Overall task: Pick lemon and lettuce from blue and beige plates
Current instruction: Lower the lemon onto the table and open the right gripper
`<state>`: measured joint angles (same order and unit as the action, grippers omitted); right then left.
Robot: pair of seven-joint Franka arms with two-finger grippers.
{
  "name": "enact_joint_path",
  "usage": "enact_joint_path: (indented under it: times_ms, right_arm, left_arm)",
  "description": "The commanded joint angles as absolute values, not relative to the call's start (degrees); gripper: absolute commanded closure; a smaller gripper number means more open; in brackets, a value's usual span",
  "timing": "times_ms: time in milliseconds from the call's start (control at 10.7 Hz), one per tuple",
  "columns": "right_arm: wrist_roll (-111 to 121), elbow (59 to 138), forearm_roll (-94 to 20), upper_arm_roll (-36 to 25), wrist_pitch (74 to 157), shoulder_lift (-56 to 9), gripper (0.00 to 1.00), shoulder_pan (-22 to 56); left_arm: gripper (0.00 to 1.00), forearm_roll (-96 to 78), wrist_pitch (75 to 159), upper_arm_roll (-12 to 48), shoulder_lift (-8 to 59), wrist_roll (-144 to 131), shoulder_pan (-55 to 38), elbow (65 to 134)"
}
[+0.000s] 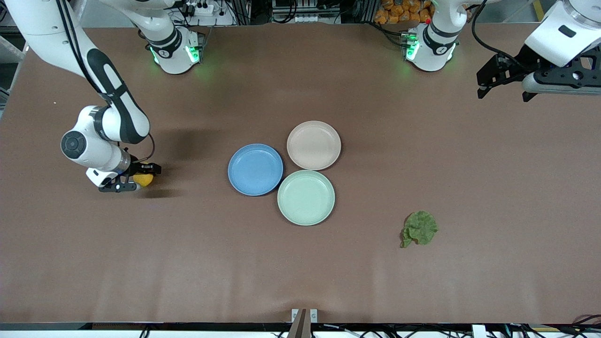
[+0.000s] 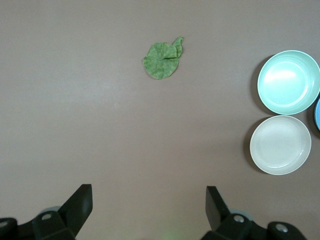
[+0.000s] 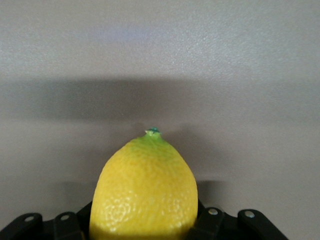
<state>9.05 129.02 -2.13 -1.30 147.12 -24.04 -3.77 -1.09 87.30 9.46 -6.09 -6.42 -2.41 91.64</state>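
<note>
Fingers of the right gripper [image 1: 137,177] are clamping the lemon [image 1: 143,180], one on each side of it. In the right wrist view the lemon [image 3: 144,192] is sitting between the black fingers [image 3: 212,224] with its greenish pointed tip facing away from the camera. The gripper is sitting low at the desk [image 1: 188,263] toward the right arm's end, well apart from the plates. Cannot tell whether the lemon is touching the desk surface.

Left gripper [image 1: 504,84] is hanging up in the air over the left arm's end of the desk, fingers spread wide with nothing between them. The left wrist view is showing both black fingers [image 2: 80,202] apart over bare desk [image 2: 90,125]. This arm is waiting.

Lettuce [image 1: 419,228] is lying flat on the desk, not on any plate, nearer to the front camera than all three plates and toward the left arm's end. In the left wrist view the lettuce [image 2: 163,59] is showing its short stem at one edge.

Blue plate [image 1: 255,169], beige plate [image 1: 313,145] and mint-green plate [image 1: 305,197] are clustering mid-desk, rims touching or just beside each other. Beige is farthest from the front camera, mint-green nearest, blue toward the right arm's end. All three are holding nothing.

No readable brands, labels or writing on any of these.
</note>
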Motion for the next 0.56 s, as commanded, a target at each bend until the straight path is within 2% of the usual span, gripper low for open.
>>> enact_joint_path:
  times_ms: [0, 374, 467]
  right_arm:
    - [9.1, 129.6, -2.0, -1.3, 148.6, -25.1, 0.69, -3.4]
    - [9.1, 129.6, -2.1, -1.2, 151.1, -26.8, 0.66, -2.8]
    - [8.8, 129.5, -2.1, -1.2, 150.6, -26.7, 0.45, -3.0]
  left_arm:
    - [0.00, -1.8, 84.1, 9.6, -3.6, -4.9, -2.4, 87.5]
    - [0.00, -1.8, 83.0, 9.6, -3.4, -4.7, -2.3, 86.6]
    - [0.00, -1.8, 82.9, 9.6, -3.5, -4.7, -2.1, 86.6]
